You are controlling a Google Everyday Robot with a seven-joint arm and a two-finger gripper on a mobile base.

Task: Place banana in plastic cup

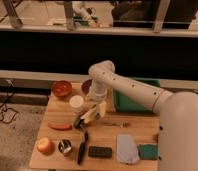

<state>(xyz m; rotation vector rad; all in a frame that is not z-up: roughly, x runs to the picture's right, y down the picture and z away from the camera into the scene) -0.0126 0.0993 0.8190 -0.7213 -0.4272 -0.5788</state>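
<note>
Gripper (90, 118), just near-right of the cup (76, 102), appears closed on the banana (97, 112); the fruit is tilted, probably so one end enters the small mouth first; you should shift far-left over the rim, clear of the carrot (60, 126).

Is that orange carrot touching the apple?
Apart. The camera view shows bare table between the carrot and the apple. The gripper hangs right of the carrot, at the banana.

Claw (84, 120) beside plastic cup (76, 102), blurred together with banana (95, 112); robot body (184, 131) off right edge.
</note>
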